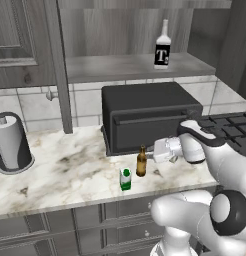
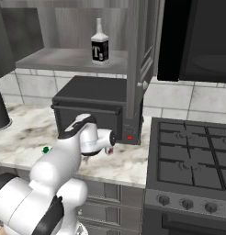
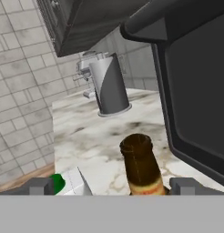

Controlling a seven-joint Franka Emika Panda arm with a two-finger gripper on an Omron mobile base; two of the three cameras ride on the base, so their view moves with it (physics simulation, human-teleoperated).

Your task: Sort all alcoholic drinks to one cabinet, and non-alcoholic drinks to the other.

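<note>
A slim brown beer bottle [image 1: 141,161] stands upright on the marble counter in front of the black oven. In the hand view its neck [image 3: 140,166] rises between my two fingertips, nearer the right one, and neither tip touches it. My gripper [image 1: 151,154] [image 3: 114,186] is open and reaches in level from the bottle's right. A small green-and-white container [image 1: 125,179] [image 3: 68,182] stands just left of and in front of the bottle. The clear bottle with the black "T" label [image 1: 162,50] [image 2: 99,46] stands on the open cabinet shelf above.
A black countertop oven [image 1: 150,115] [image 2: 94,108] sits right behind the beer bottle. A paper towel holder [image 1: 12,142] [image 3: 109,84] stands at the counter's left. The stove [image 2: 193,156] lies to the right. An open cabinet door [image 2: 138,59] hangs above the oven.
</note>
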